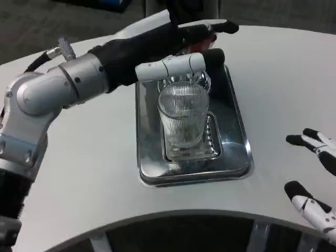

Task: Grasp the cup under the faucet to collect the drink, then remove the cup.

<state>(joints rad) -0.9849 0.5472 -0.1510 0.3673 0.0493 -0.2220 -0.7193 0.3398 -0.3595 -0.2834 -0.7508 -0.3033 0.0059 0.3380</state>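
Right hand (315, 178) open beside ribbed clear cup (182, 118) on shiny steel tray (239, 149).

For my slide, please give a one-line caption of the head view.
Left hand reaching over the ribbed glass cup on the metal tray; right hand waits open.

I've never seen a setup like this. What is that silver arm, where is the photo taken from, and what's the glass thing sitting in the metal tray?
You are looking down from a camera on a humanoid robot's head or chest, at its white table. The silver arm is its own left arm; the left hand reaches over a ribbed clear cup, one white finger held above the rim. It is not gripping the cup. The cup stands on a small grate inside a shiny metal tray. The right hand waits at the table's edge, fingers apart, holding nothing.
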